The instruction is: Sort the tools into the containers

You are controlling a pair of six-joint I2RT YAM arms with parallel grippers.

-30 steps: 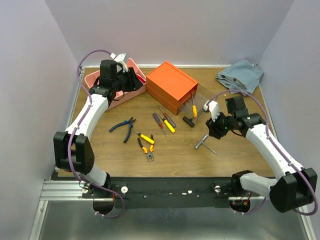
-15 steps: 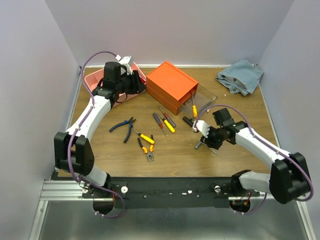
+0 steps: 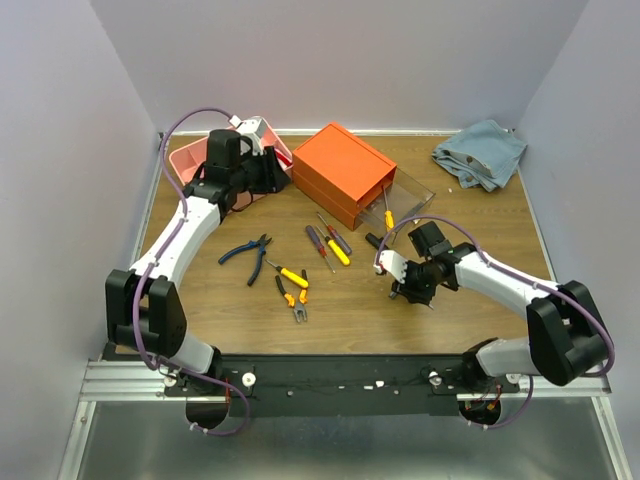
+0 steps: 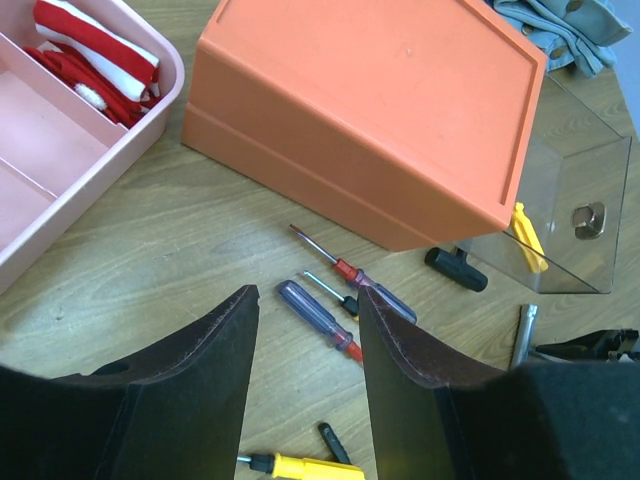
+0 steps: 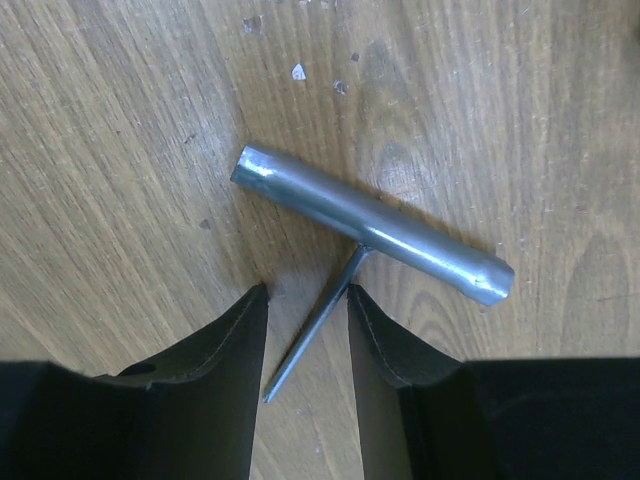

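The silver T-shaped wrench (image 5: 370,225) lies flat on the wood. My right gripper (image 5: 305,295) is open and low over it, one finger on each side of its thin stem (image 5: 318,335); in the top view my right gripper (image 3: 410,283) hides most of the wrench. My left gripper (image 4: 305,300) is open and empty, held above the table between the pink tray (image 3: 185,155) and the orange box (image 3: 342,170). Blue pliers (image 3: 245,252), orange pliers (image 3: 292,298), a yellow screwdriver (image 3: 290,275), dark-handled screwdrivers (image 4: 320,320) and the black-handled tool (image 4: 455,268) lie mid-table.
The box's clear drawer (image 4: 560,210) is pulled out with a yellow screwdriver (image 4: 527,235) in it. A red and white item (image 4: 95,50) lies in the pink tray (image 4: 60,150). A blue-grey cloth (image 3: 480,150) sits at the back right corner.
My right gripper has moved left and down from beside the drawer onto the T-shaped wrench. My left gripper has barely moved, near the pink tray's edge.
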